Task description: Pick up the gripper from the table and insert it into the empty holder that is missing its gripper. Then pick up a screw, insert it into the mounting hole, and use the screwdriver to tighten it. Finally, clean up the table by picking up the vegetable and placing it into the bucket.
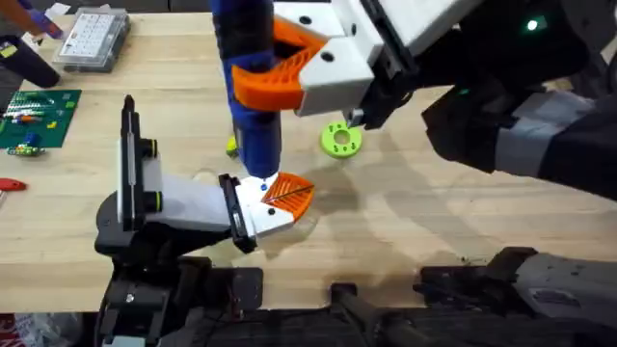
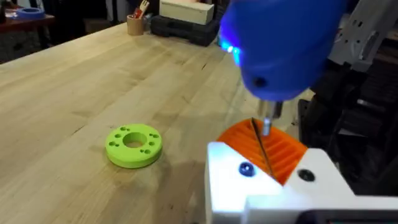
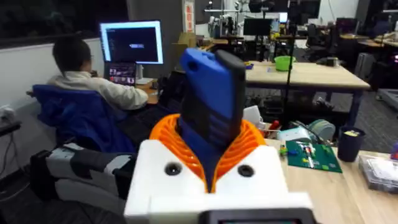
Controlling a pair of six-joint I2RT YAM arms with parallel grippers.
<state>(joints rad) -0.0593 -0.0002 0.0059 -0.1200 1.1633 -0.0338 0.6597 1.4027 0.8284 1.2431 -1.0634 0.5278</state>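
Note:
My left arm, white and black, reaches in at the lower left and carries my left gripper (image 1: 289, 196). Its orange ribbed fingers (image 2: 280, 149) lie together with a thin dark seam between them. My right gripper (image 1: 275, 72) reaches in from the right, shut on the blue screwdriver (image 1: 246, 87), which it holds upright. The metal tip (image 2: 266, 124) points down at the orange ribs, just behind a screw (image 2: 245, 169) in the white block. The vegetable (image 1: 231, 146) peeks out behind the screwdriver. A far orange-brown cup (image 2: 135, 25) may be the bucket.
A lime-green disc with holes (image 1: 340, 140) lies right of the screwdriver. A clear compartment box (image 1: 92, 39) and a green board (image 1: 34, 116) sit at the far left. The right arm's dark bulk covers the table's right side.

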